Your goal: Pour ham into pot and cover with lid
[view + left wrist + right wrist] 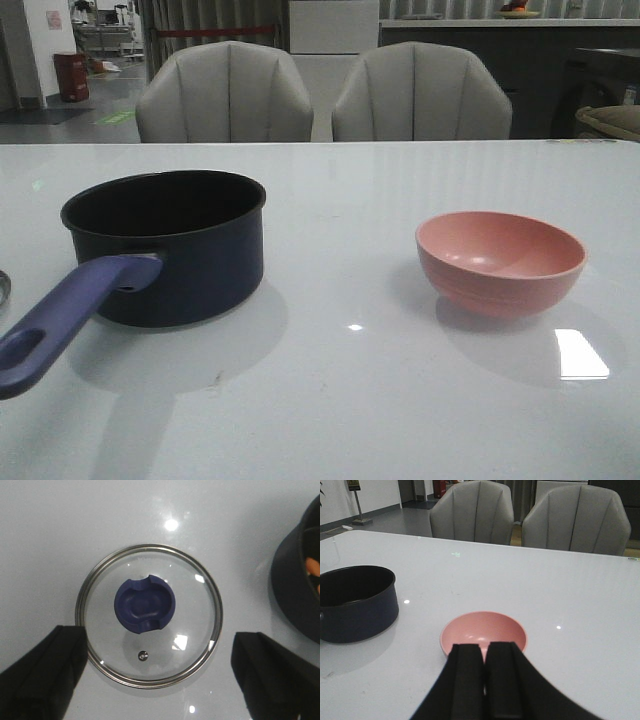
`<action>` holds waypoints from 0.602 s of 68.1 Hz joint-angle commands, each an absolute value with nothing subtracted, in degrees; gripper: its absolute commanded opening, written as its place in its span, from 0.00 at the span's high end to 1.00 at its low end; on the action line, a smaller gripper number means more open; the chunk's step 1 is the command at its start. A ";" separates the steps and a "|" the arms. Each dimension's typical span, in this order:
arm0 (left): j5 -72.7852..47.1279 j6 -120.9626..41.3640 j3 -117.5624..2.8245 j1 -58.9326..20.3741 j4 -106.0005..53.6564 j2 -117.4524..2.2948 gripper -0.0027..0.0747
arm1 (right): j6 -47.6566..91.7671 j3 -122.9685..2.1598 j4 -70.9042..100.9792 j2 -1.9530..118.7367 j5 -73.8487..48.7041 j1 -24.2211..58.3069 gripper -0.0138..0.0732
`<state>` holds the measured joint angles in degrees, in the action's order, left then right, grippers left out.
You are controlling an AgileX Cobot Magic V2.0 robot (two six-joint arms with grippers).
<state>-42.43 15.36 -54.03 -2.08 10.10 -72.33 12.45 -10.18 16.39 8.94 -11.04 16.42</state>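
Note:
The navy pot (175, 245) stands on the left of the white table, its purple-blue handle (60, 325) pointing to the front. In the left wrist view an orange ham piece (312, 567) lies inside the pot (300, 580). The glass lid (148, 614) with its blue knob (145, 604) lies flat on the table beside the pot. My left gripper (159, 650) hangs open over the lid, a finger on either side, touching nothing. My right gripper (485, 652) is shut and empty, just short of the pink bowl (484, 632). Neither gripper shows in the front view.
The pink bowl (500, 262) stands on the right of the table (340, 400) and looks empty. Two grey chairs (225, 95) stand behind the far edge. A thin grey sliver (3, 288) shows at the far left edge.

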 commanded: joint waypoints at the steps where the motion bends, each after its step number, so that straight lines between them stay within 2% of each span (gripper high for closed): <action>1: -41.95 10.07 -58.40 0.48 5.22 -75.62 0.20 | 12.77 -11.69 16.41 9.46 -6.72 16.44 0.67; 17: -47.09 1.76 -64.38 7.12 -3.70 -84.06 0.21 | 12.77 -11.69 16.41 9.46 -6.72 16.44 0.67; 41: -54.94 0.64 -71.78 7.05 -4.21 -94.85 0.20 | 12.77 -11.69 16.41 9.46 -6.72 16.44 0.67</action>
